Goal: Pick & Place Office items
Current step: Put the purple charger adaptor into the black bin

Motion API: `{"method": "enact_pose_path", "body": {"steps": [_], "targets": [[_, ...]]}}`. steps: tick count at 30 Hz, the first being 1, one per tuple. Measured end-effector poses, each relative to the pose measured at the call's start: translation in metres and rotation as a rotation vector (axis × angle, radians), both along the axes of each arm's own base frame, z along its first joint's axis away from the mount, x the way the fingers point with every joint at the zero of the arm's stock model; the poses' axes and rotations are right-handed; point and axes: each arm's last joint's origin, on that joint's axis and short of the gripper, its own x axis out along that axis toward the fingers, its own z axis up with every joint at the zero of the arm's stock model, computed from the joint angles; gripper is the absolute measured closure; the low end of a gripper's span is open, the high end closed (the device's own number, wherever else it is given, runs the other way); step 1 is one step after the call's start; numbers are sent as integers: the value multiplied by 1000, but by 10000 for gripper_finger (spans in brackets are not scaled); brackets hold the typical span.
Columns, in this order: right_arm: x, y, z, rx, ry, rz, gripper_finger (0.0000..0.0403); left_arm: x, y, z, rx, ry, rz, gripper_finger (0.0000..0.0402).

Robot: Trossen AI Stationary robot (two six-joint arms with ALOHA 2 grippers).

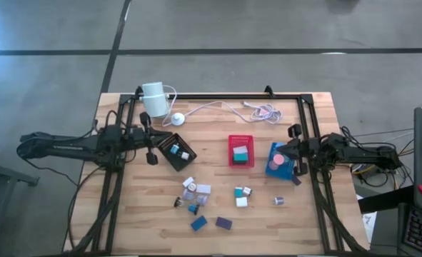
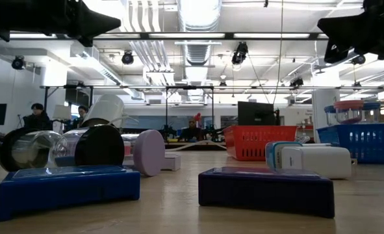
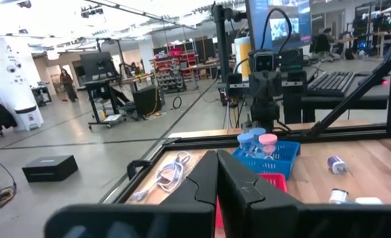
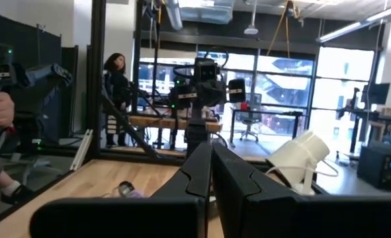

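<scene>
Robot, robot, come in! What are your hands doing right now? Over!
Left hand shut, empty, by the black tray. Right hand shut, empty, by the blue tray. Office items loose mid-table. Nothing blocking.

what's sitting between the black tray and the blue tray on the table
In the high view, the red tray lies between the black tray and the blue tray, with a teal block inside it.
</scene>
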Motion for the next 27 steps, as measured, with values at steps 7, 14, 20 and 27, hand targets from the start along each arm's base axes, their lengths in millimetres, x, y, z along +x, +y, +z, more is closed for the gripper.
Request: {"method": "enact_pose_path", "body": {"steps": [7,14,20,27], "targets": [[3,0,-2,27,32,6,394,5,0,1,37,-7,3,393],[3,0,-2,27,32,6,394,4,0,3,22,-30,6,395],[3,-1,-2,27,26,-12,394,7,0,2,-32,33,2,397],[5,-1,-3,18,44,-23,394,26,1,0,-58,174,3,396]]}}
